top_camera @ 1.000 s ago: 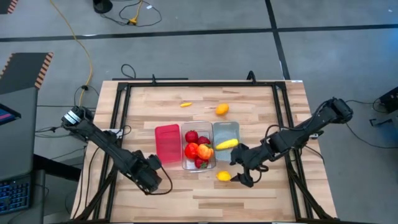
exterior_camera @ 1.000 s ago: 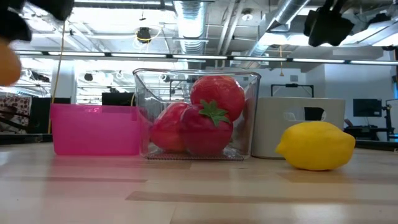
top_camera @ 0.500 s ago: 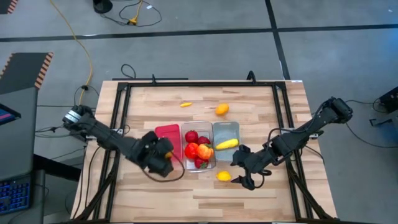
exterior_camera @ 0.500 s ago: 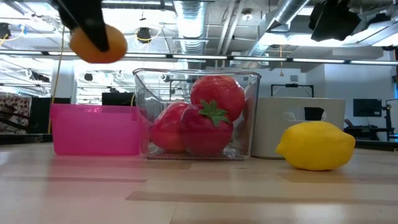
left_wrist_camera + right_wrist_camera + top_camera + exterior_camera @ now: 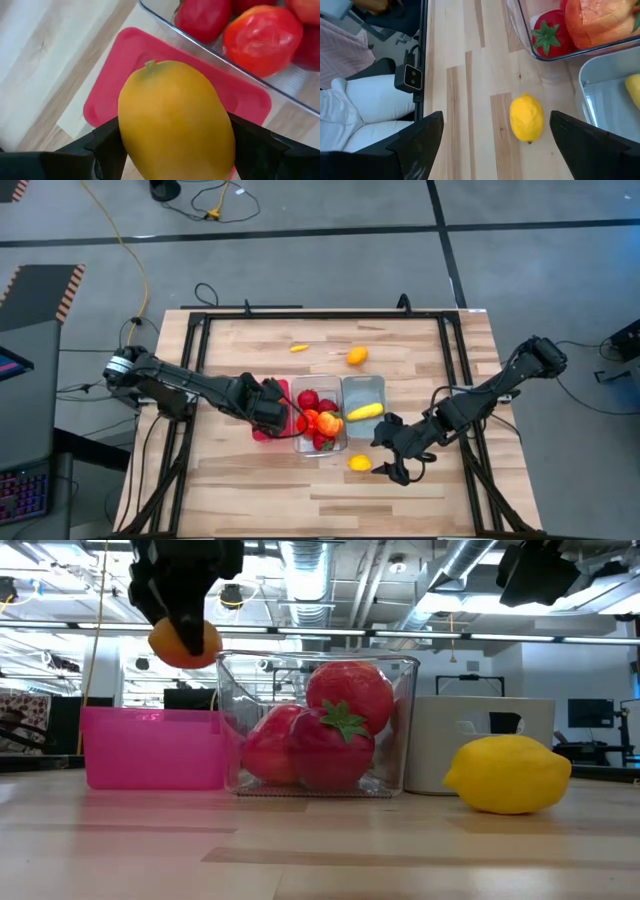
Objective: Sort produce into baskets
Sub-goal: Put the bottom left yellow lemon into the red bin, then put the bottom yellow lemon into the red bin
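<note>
We have our left hand [image 5: 175,150] clenched on an orange oval fruit [image 5: 175,117], holding it in the air directly above the red basket [image 5: 115,80]. In the low view the fruit [image 5: 185,642] hangs clear above the basket's rim [image 5: 150,745], so the step in hand looks like the drop of an orange piece into the red basket, which shows nothing else inside yet.

Just right of it, the clear basket [image 5: 318,442] already holds the red round pieces [image 5: 335,725] and an orange-red pepper [image 5: 327,421]. The pale blue basket [image 5: 363,392] on the right holds one yellow elongated piece [image 5: 364,411].

Our right hand [image 5: 490,145] is spread wide and holds nothing. It hovers over the near right of the tabletop [image 5: 420,350], just beside a lemon [image 5: 526,118] lying in front of the blue basket.

Next we probably need to lower a little and release over the middle of the red basket, staying clear of the clear basket's wall. Another orange oval [image 5: 357,357] and a small yellow-orange piece [image 5: 299,348] still wait at the far side.
</note>
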Tool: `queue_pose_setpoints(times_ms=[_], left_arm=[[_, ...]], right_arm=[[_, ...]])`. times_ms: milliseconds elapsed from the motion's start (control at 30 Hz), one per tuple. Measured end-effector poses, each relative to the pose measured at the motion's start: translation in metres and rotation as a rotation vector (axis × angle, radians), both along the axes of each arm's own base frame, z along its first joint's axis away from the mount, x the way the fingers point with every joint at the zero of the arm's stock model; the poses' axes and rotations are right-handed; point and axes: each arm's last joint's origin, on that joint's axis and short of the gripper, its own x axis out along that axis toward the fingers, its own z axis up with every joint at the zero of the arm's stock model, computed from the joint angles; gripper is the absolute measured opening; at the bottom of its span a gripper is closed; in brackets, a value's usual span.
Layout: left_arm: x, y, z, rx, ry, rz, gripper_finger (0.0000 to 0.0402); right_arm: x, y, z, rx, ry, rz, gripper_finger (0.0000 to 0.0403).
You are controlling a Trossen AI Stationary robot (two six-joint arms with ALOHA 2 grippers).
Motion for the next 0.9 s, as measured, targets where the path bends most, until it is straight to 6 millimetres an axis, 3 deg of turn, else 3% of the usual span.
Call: queue_pose_setpoints(times_ms=[367, 500, 667, 900], left_arm=[[0.003, 0.016, -0.001, -0.099, 0.046, -0.028, 0.0329], [0.003, 0.019, -0.001, -0.029, 0.042, -0.031, 0.0338], [0.003, 0.021, 0.000, 0.051, 0.046, -0.060, 0.0339], [0.003, 0.022, 0.000, 0.056, 0.048, -0.068, 0.0339]], right_arm=[[-0.003, 0.005, 0.000, -0.012, -0.006, 0.007, 0.0391], [-0.005, 0.013, -0.004, -0.069, -0.021, -0.009, 0.0391], [-0.003, 0.030, -0.028, -0.163, 0.031, 0.005, 0.0391], [0.012, 0.046, -0.075, -0.278, 0.136, 0.007, 0.0391]])
